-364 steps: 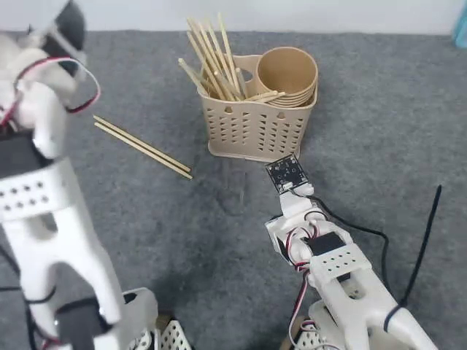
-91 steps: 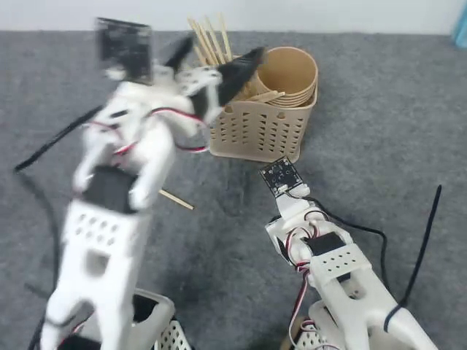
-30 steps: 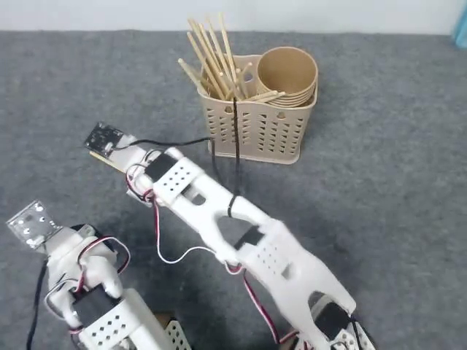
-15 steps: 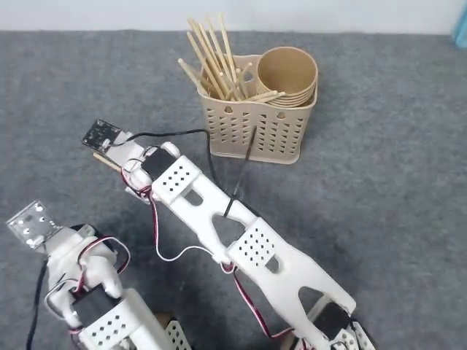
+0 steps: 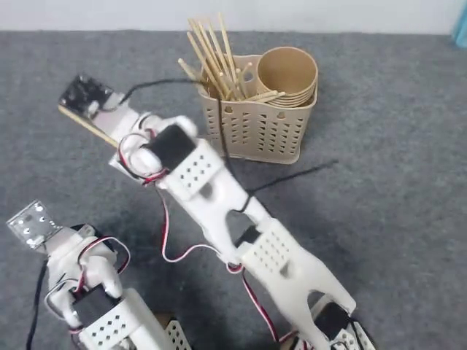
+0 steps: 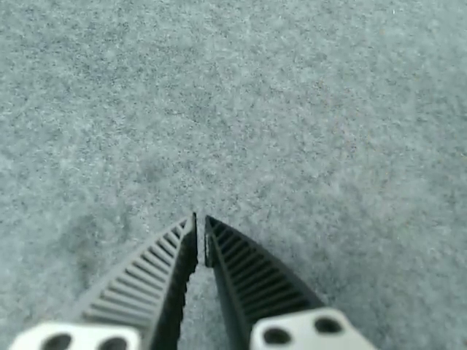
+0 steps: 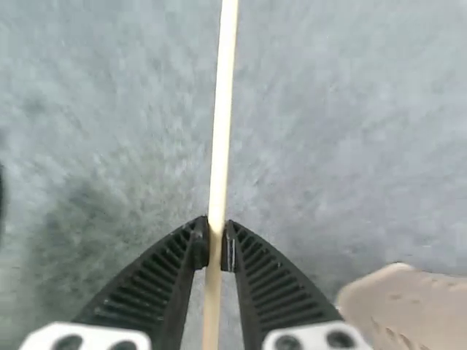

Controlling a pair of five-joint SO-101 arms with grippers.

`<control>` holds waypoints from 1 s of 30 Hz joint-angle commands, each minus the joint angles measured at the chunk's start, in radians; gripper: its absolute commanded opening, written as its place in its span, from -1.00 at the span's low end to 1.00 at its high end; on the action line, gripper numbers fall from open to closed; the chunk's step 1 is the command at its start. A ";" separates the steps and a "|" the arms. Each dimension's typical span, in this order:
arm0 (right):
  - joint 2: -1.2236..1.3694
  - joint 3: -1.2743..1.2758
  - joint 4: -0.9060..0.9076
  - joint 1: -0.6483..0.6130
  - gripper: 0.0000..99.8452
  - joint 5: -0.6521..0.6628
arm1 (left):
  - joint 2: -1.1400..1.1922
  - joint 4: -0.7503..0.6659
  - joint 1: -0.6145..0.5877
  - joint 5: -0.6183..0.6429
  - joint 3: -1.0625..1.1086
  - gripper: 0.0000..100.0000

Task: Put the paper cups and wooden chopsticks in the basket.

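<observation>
My right gripper is shut on a wooden chopstick, which runs straight out past its tips over the grey carpet. In the high view the right arm stretches across to the far left, and the chopstick pokes out beneath its wrist. The beige basket stands at the back, holding stacked paper cups and several upright chopsticks. My left gripper is shut with nothing in it, just above bare carpet. The left arm sits at the near left.
A corner of the basket shows beside the right gripper. Grey carpet covers the table, with open room right of the basket. A black cable trails from the right arm in front of the basket.
The right arm reached across to the left and has now swung its wrist farther back and left with the chopstick in its grip. The left arm, over the basket 3 s ago, is drawn back.
</observation>
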 commanded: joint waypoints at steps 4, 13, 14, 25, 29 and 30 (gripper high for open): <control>-0.364 -0.058 0.111 -0.022 -0.99 0.015 | -0.020 -0.029 -0.002 -0.009 -0.002 -0.97; -0.797 0.244 0.113 -0.021 -0.99 0.015 | -0.020 -0.029 -0.002 -0.009 -0.002 -0.97; -0.863 0.333 0.113 -0.021 -0.99 0.015 | -0.020 -0.029 -0.002 -0.009 -0.002 -0.97; -1.323 0.987 -0.101 0.044 -0.99 0.006 | -0.020 -0.029 -0.002 -0.009 -0.002 -0.97; -1.386 1.115 -0.303 0.130 -0.99 -0.098 | -0.020 -0.029 0.000 -0.009 -0.002 -0.97; -1.397 1.151 -0.354 0.150 -0.99 -0.127 | -0.020 -0.032 0.006 -0.009 -0.002 -0.97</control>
